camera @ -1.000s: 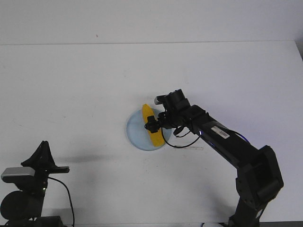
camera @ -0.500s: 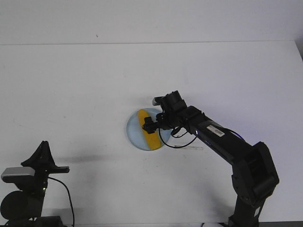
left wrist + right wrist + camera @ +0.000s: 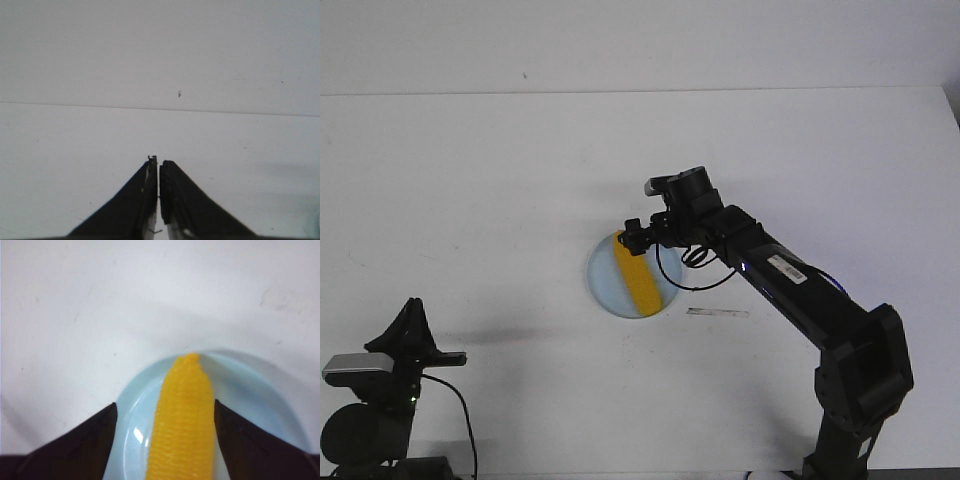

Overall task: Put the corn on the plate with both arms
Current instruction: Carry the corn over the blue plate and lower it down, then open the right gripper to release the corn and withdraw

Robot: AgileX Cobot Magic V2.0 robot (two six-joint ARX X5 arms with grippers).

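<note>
In the front view we see the corn (image 3: pixel 637 275) lying across the pale blue plate (image 3: pixel 603 283) near the middle of the frame, running from upper left to lower right on the white tabletop (image 3: pixel 470 200). The right arm (image 3: pixel 790 290) reaches in from the lower right corner, and its tool (image 3: pixel 632 238) sits over the upper end of the corn at the plate's upper rim. From here we cannot tell how far its fingers stand apart. The left arm (image 3: pixel 380 400) sits folded in the lower left corner, well apart from the plate.

In the left wrist view we see the left tool (image 3: pixel 159 167) with its two dark fingers (image 3: pixel 145 195) pressed together, nothing between them, above bare white tabletop (image 3: pixel 75 150).

In the right wrist view we see the right tool (image 3: pixel 165 412) spread wide, one dark finger (image 3: pixel 90 432) on each side of the corn (image 3: pixel 182 415), with a clear gap on both sides. The corn rests on the plate (image 3: pixel 135 430), its tapered tip close to the plate's rim.
</note>
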